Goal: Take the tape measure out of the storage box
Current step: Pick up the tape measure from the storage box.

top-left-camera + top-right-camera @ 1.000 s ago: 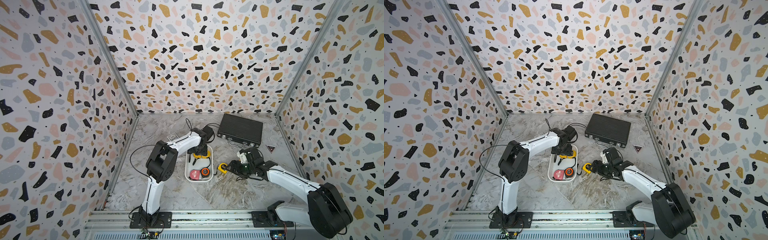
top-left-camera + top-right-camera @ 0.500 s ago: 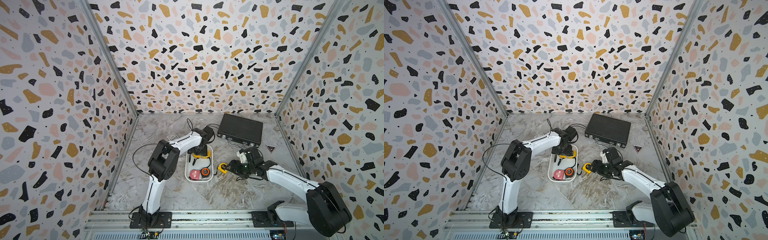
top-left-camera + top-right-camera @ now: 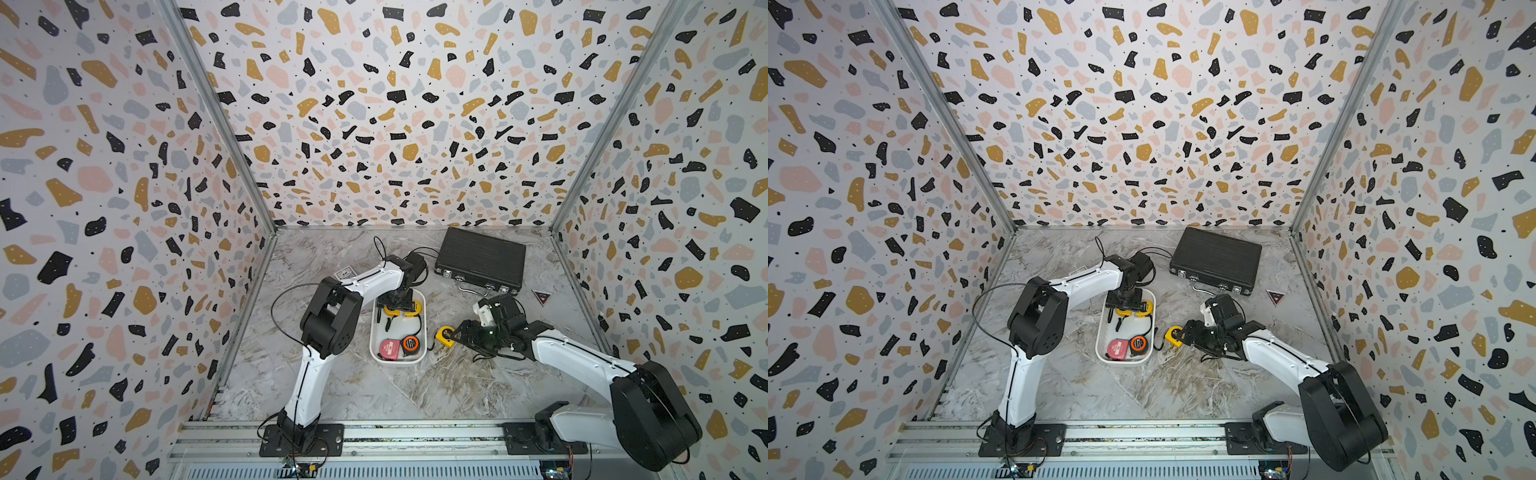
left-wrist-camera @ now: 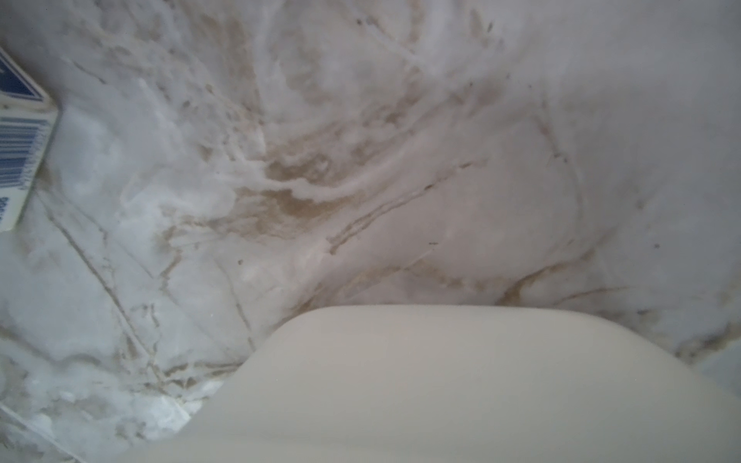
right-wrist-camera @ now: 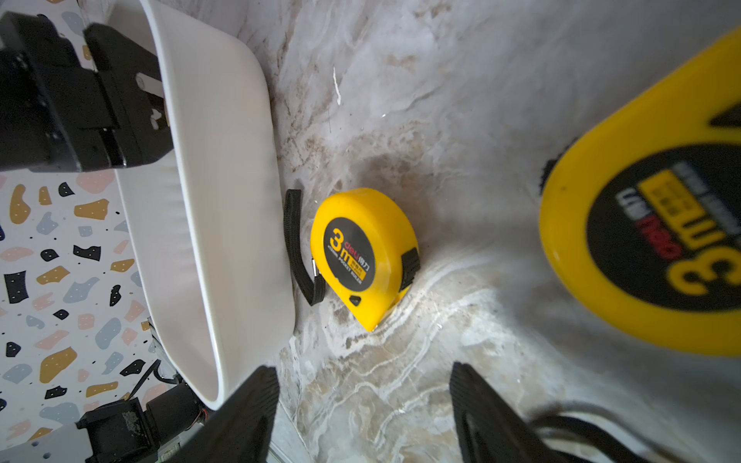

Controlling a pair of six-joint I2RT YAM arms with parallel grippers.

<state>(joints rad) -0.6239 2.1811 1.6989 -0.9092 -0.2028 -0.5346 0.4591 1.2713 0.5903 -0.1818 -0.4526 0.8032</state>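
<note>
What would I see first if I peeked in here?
The speckled terrazzo-pattern walls all around, full of orange, pink and black blobs. Then the bright yellow plastic tape measure on the marble tabletop, beside the shallow white plastic tray, with the right gripper open next to it.

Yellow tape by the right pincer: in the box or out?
Out: the yellow tape measure lies on the table beside the storage box's outer wall.
</note>
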